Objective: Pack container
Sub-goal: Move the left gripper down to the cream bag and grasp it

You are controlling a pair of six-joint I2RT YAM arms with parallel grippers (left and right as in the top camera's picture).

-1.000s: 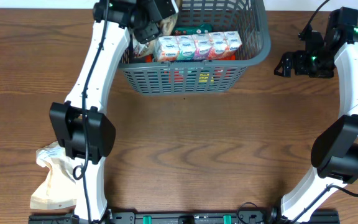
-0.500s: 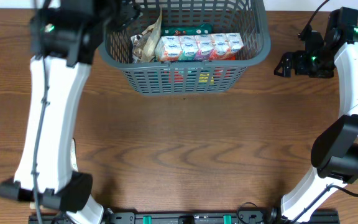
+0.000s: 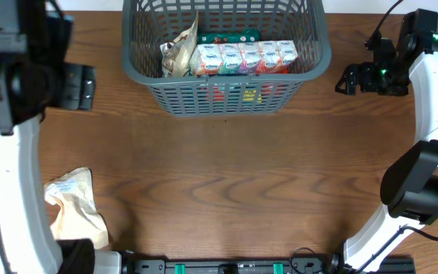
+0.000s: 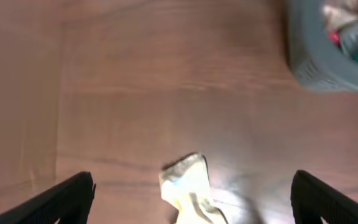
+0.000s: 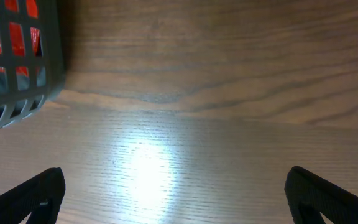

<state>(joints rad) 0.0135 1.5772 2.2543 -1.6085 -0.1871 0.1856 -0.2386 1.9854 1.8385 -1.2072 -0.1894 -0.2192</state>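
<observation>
The container (image 3: pixel 226 95) is a dark grey slotted basket at the table's far centre. It holds a row of small cartons (image 3: pixel 245 57), a crinkled snack bag (image 3: pixel 177 53) leaning at its left end, and red items behind the front wall. My left gripper (image 3: pixel 74 85) is open and empty, raised high left of the basket. In the left wrist view its fingers (image 4: pixel 194 199) are spread above a cream paper bag (image 4: pixel 188 186), with the basket's corner (image 4: pixel 319 68) at the top right. My right gripper (image 3: pixel 346 80) is open and empty, just right of the basket (image 5: pixel 17 62).
The cream paper bag (image 3: pixel 74 205) lies crumpled on the wooden table near the front left, beside the left arm's base. The right arm's base stands at the front right.
My left arm has swung from inside the basket's left end out to the left and up. The snack bag stays in the basket. The right arm has not moved.
</observation>
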